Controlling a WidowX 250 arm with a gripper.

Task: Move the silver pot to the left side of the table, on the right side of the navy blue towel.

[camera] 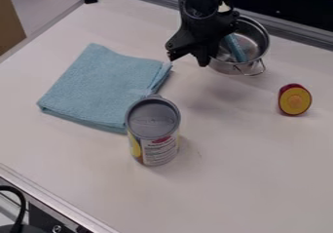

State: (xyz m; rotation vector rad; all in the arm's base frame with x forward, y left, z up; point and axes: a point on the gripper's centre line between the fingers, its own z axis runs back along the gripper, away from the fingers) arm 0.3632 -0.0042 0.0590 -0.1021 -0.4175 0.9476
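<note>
Silver pot (224, 67) is at the upper right in the camera view, near the rail (296, 34) along the far side of the table (247, 164). My gripper (207, 60) hangs down at the pot's left side as the view shows it, overlapping the rim there. How far open my gripper is, I cannot tell, nor whether it has hold of that rim. I also cannot tell whether the pot's base touches the table. A wire handle sticks out from the pot's lower right side, and a light blue piece (234, 48) lies slanted inside, in plain sight through the open top.

Left of me in the view, the towel (104, 86) lies folded flat, pale blue rather than navy, with the pot apart from it on its right. Just beside the towel's lower right corner, a can (155, 137) with a grey lid stands upright, nearer the camera than the pot. To the right, below the pot in the view, a small piece (294, 100) with a dark red rim and a yellow face stands on edge. At the bottom left, a black cable (23, 203) curves by the metal edging.
</note>
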